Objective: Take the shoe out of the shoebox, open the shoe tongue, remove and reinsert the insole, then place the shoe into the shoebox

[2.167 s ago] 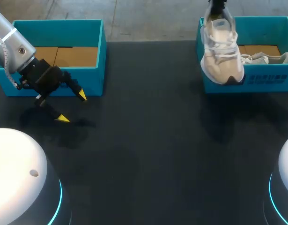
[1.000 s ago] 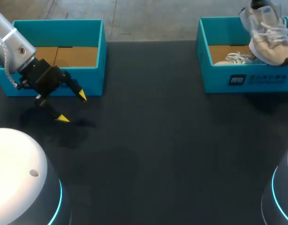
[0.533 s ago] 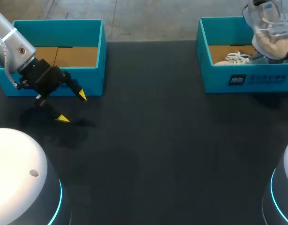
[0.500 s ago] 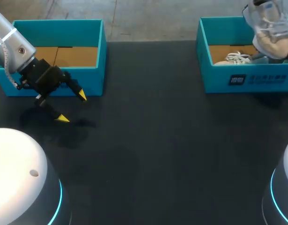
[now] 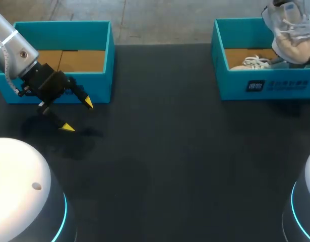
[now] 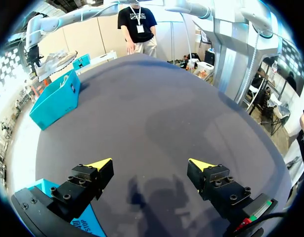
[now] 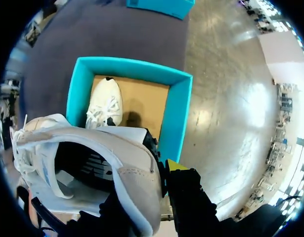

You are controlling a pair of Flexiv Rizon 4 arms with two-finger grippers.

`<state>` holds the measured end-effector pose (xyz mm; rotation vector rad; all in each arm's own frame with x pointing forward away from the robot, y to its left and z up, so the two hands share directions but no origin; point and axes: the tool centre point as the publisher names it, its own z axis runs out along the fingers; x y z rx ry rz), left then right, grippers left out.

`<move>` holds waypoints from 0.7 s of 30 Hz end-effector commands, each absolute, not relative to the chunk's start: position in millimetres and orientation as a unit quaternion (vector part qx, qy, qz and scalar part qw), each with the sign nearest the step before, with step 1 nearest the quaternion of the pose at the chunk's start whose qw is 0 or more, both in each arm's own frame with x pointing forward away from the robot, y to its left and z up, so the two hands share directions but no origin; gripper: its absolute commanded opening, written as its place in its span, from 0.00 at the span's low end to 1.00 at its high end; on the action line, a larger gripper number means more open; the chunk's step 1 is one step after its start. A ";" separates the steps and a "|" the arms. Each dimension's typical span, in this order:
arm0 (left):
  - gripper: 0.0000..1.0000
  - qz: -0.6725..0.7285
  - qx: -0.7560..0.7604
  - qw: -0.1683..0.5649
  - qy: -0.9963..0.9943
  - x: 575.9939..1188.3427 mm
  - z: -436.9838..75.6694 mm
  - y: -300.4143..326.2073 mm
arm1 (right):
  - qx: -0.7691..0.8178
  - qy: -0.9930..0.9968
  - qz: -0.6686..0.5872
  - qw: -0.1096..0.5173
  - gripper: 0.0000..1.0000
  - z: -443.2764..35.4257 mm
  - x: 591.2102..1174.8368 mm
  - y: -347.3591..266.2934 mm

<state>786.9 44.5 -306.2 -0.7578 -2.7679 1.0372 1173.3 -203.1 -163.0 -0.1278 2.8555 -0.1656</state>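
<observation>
Rightward went the shoe [image 5: 292,38], from the right shoebox's [image 5: 235,88] left end to above its right end. Above the table [image 5: 160,151], my left gripper [image 5: 77,115] hovers beside the left shoebox [image 5: 69,33], fingers spread, holding nothing. A second shoe [image 5: 253,63] lies inside the right shoebox. My right gripper [image 7: 159,170] clamps the raised shoe's heel.

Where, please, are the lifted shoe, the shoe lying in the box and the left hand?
lifted shoe [image 5: 291,35]: head view, on its laced upper.
shoe in the box [image 7: 105,106]: right wrist view, on its laces.
left hand [image 5: 78,115]: head view, midway between its fingertips.
</observation>
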 end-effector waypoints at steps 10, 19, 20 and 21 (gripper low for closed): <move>1.00 0.338 -0.249 0.046 -0.907 786.8 -305.7 44.8 | 0.175 0.978 -0.055 0.099 0.00 -161.2 1183.5 -246.2; 1.00 0.338 -0.249 0.046 -0.907 786.8 -305.7 44.8 | 0.368 0.924 -0.038 0.097 0.00 -162.5 1169.4 -276.5; 1.00 0.338 -0.249 0.046 -0.907 786.8 -305.7 44.8 | 0.382 0.918 -0.037 0.099 0.00 -162.9 1167.1 -279.5; 1.00 0.338 -0.249 0.046 -0.907 786.8 -305.7 44.8 | 0.400 0.910 -0.032 0.099 0.00 -162.9 1164.3 -282.6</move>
